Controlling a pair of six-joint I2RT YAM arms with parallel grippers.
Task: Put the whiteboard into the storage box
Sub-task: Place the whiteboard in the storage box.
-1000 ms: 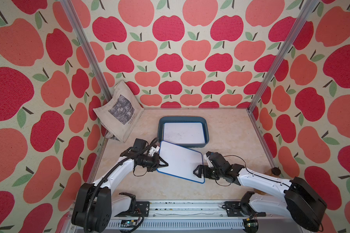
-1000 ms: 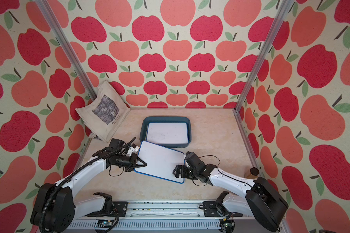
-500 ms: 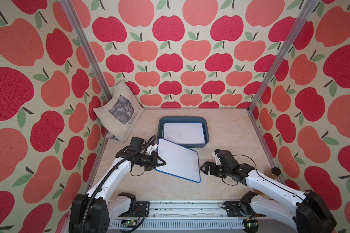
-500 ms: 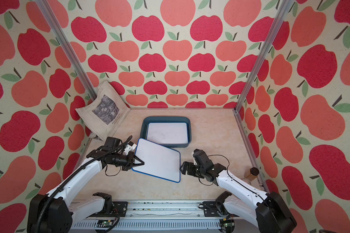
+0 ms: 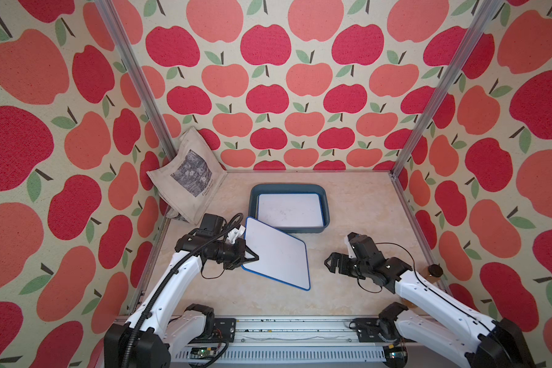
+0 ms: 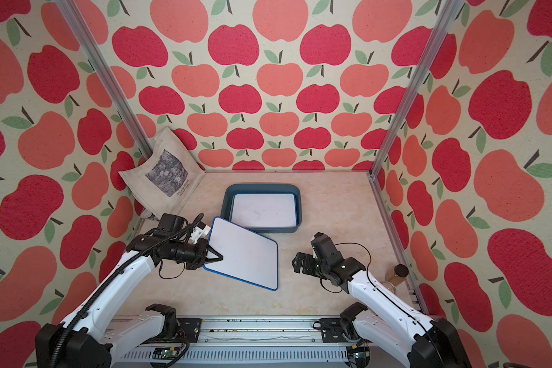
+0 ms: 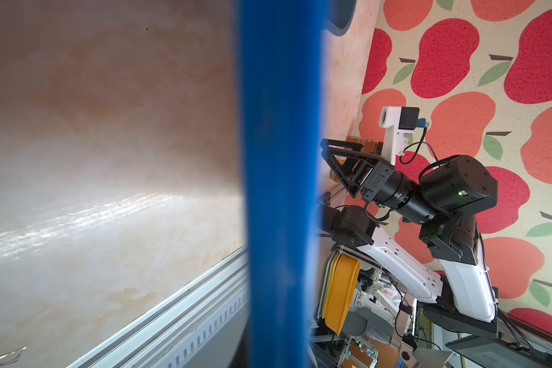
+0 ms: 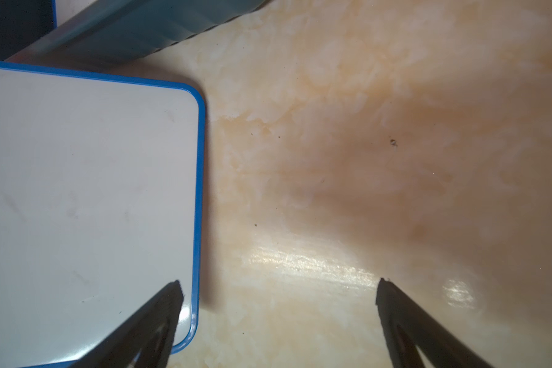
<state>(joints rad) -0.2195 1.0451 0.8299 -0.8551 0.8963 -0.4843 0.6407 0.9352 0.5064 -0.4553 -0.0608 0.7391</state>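
The whiteboard, white with a blue rim, hangs tilted above the table. My left gripper is shut on its left edge. The left wrist view shows only its blue edge up close. In both top views the board's far corner overlaps the near left corner of the dark teal storage box. Another whiteboard lies flat inside that box. My right gripper stands open and empty, right of the held whiteboard and clear of it.
A beige tote bag leans in the back left corner. A brown bottle with a black cap stands by the right wall, behind my right arm. The metal rail runs along the front edge. Bare table lies between the board and my right gripper.
My right gripper has come off the board's right corner and drawn back to the right. My left gripper has lifted the board a little higher.
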